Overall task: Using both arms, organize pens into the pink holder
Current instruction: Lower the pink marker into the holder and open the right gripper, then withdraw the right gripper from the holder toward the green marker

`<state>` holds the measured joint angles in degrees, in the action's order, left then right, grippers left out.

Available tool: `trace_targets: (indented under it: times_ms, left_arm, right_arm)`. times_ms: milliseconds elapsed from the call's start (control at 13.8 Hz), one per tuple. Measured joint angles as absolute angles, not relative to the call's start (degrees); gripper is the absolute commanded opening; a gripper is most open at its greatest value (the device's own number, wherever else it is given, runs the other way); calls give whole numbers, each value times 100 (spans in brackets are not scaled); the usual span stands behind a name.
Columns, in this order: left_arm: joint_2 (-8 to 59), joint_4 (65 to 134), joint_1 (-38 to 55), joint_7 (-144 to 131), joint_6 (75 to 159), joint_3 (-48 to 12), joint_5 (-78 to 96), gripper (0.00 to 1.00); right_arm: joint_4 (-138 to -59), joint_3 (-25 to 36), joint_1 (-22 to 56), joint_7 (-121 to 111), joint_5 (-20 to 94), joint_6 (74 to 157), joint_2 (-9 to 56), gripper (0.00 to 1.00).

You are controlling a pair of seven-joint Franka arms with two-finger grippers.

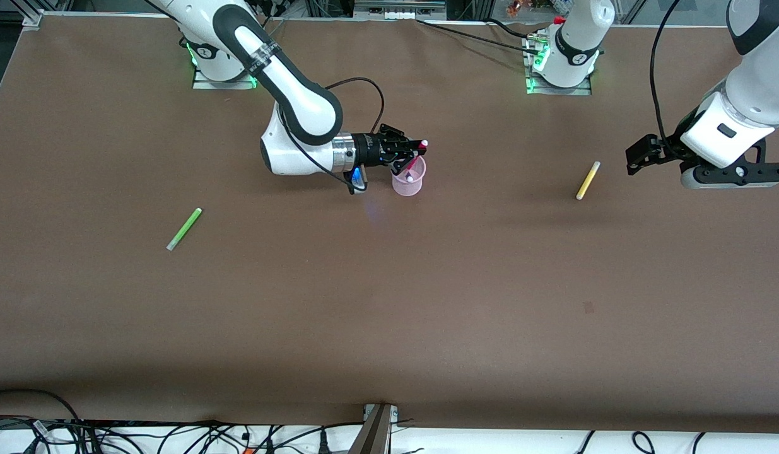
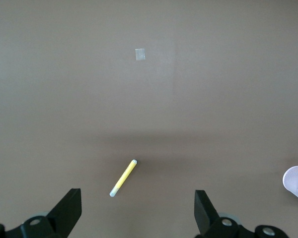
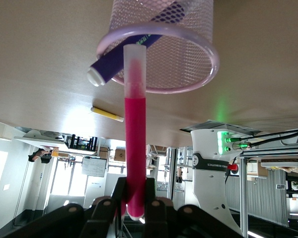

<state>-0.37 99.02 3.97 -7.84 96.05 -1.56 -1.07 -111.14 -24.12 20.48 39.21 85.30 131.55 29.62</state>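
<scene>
The pink holder (image 1: 408,182) stands mid-table, with the dark purple pen (image 3: 139,39) leaning inside it. My right gripper (image 1: 407,153) is shut on the magenta pen (image 1: 417,157) and holds it over the holder, its pale tip at the rim (image 3: 134,54). The yellow pen (image 1: 588,180) lies on the table toward the left arm's end; it also shows in the left wrist view (image 2: 123,177). My left gripper (image 1: 638,157) is open and empty, above the table beside the yellow pen. The lime green pen (image 1: 185,228) lies toward the right arm's end, nearer the front camera.
The brown table (image 1: 389,302) carries a small pale tape mark (image 2: 140,54). Both arm bases (image 1: 559,63) stand along the farther edge. Cables run along the near edge (image 1: 175,435).
</scene>
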Motion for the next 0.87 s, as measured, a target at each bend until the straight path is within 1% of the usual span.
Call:
trace_targets:
  times_ms: [217,290,435,507,652,797,870]
  left_arm:
    - [-32,9902,397,-784,9605,-156,-107,100]
    - [-32,9902,397,-784,9605,-156,-107,100]
    - [-32,9902,397,-784,9605,-156,-107,100]
    - [-32,9902,397,-784,9605,-156,-107,100]
    - [-32,9902,397,-785,9605,-151,-107,100]
    - [-32,9902,397,-785,9605,-146,-107,100]
    - [-32,9902,397,-785,9605,-142,-107,100]
  right_arm:
    - [-11114,-2412,2050,3902,8607,13161,2977,0]
    - [-11114,-2412,2051,3882,8608,13161,2990,4]
    - [-11114,-2412,2053,3741,8610,13162,3065,7]
    - [-11114,-2412,2053,3684,8611,13162,3109,10]
    - [-11114,-2412,2053,3616,8611,13170,3161,26]
    - [-11114,-2412,2054,3596,8612,13243,3171,57]
    - [-11112,-2412,2054,3589,8612,13251,3171,69]
